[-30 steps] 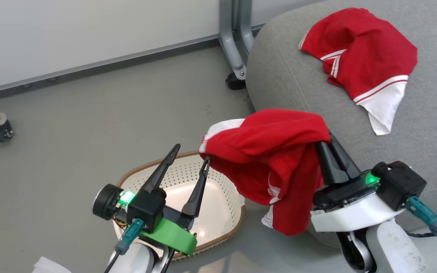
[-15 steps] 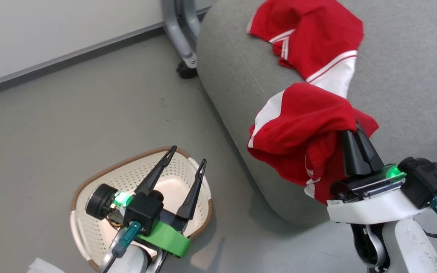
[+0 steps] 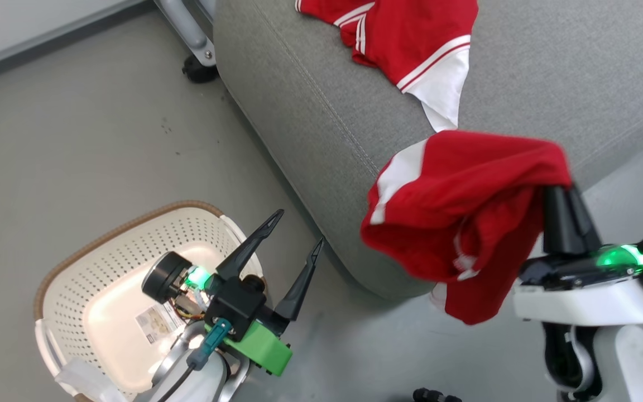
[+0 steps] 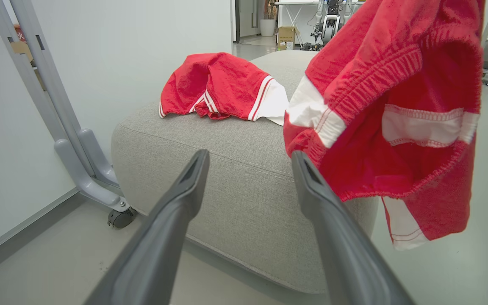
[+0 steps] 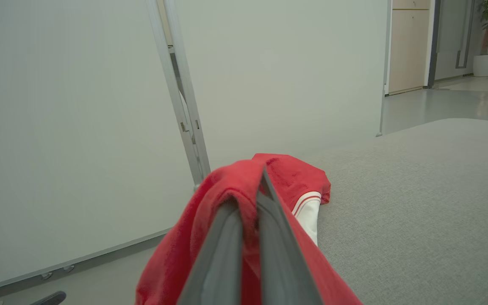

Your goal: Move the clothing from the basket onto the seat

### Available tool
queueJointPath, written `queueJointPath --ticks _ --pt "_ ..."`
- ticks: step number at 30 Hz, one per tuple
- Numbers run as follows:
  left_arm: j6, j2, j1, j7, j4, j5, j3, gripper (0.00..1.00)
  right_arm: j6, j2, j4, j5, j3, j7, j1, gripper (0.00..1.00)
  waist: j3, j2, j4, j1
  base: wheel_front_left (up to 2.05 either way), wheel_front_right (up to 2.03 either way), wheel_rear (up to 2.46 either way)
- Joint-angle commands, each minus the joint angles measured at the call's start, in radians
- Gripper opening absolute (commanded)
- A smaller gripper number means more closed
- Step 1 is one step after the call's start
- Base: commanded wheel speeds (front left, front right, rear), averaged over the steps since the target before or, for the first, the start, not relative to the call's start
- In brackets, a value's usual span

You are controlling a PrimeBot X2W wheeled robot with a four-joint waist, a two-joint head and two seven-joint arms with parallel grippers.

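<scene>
Clamping red garment (image 3: 466,206) in right end effector (image 3: 557,195) at seat (image 3: 310,100) edge, near second garment (image 3: 405,33); left end effector (image 3: 301,225) spread wide by basket (image 3: 76,251).

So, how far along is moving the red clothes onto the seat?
Done: one red garment with white trim lies on the light grey fabric seat. In hand: the right gripper is shut on the second red garment, hanging by the seat's edge. Left: lay it on the seat and release. The cream perforated plastic basket shows no clothing; the left gripper is open.
</scene>
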Motion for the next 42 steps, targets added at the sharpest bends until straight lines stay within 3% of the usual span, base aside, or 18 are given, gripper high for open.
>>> queueJointPath --ticks 1,7,10,14,20,23,26,27,28,29,35,42 --pt "-0.003 0.010 -0.026 -0.001 0.001 -0.011 -0.008 1.00 -0.001 -0.001 -0.013 0.027 -0.011 -0.003 -0.029 0.00 0.054 0.0000 -0.017 0.0000 0.00 0.00 0.00" --pt "-0.004 0.042 -0.102 -0.001 0.002 -0.007 -0.055 1.00 -0.001 -0.042 -0.022 0.095 -0.071 -0.003 -0.231 0.00 0.181 0.0000 0.000 0.0000 0.00 0.00 0.00" --pt "-0.004 0.061 -0.171 0.003 -0.003 -0.013 -0.097 1.00 -0.001 -0.113 0.002 0.130 -0.127 -0.003 -0.378 0.00 0.268 0.0000 0.045 0.0000 0.00 0.00 0.00" --pt "-0.004 0.075 -0.252 0.002 -0.014 -0.018 -0.133 1.00 -0.001 -0.261 0.066 0.134 -0.169 -0.003 -0.594 0.00 0.371 0.0000 0.111 0.0000 0.00 0.00 0.00" --pt "-0.004 0.084 -0.332 0.000 -0.006 -0.018 -0.154 1.00 -0.001 -0.426 0.298 0.092 -0.189 -0.003 -0.861 0.00 0.463 0.0000 0.213 0.0000 0.00 0.00 0.00" --pt "-0.002 0.075 -0.345 -0.001 0.000 -0.020 -0.156 1.00 -0.001 -0.462 0.428 0.066 -0.182 -0.003 -0.922 0.00 0.481 0.0000 0.248 0.0000 0.00 0.00 0.00" --pt "0.004 0.066 -0.350 -0.002 -0.001 -0.020 -0.154 1.00 -0.001 -0.456 0.556 0.053 -0.192 -0.003 -0.944 0.00 0.488 0.0000 0.273 0.0000 0.00 0.00 0.00" --pt "0.006 0.066 -0.350 -0.002 -0.003 -0.021 -0.152 1.00 -0.001 -0.444 0.584 0.050 -0.197 -0.003 -0.947 0.20 0.490 0.0000 0.277 0.0000 0.00 0.00 0.00" --pt "0.006 0.065 -0.349 -0.002 -0.005 -0.021 -0.151 1.00 -0.001 -0.433 0.609 0.054 -0.202 -0.003 -0.939 0.68 0.490 0.0000 0.279 0.0000 0.00 0.00 0.00" --pt "0.008 0.065 -0.347 -0.002 -0.006 -0.021 -0.150 1.00 -0.001 -0.425 0.627 0.049 -0.217 -0.003 -0.929 1.00 0.489 0.0000 0.282 0.0000 0.00 0.00 0.00" --pt "0.023 0.063 -0.323 -0.002 -0.010 -0.027 -0.131 1.00 -0.001 -0.330 0.546 0.004 -0.294 -0.003 -0.783 1.00 0.459 0.0000 0.275 0.0000 0.00 0.00 0.00" --pt "0.079 0.046 -0.270 -0.002 0.004 -0.045 -0.085 1.00 -0.001 -0.150 0.371 -0.063 -0.342 -0.003 -0.509 1.00 0.363 0.0000 0.274 0.0000 0.00 0.00 0.00"
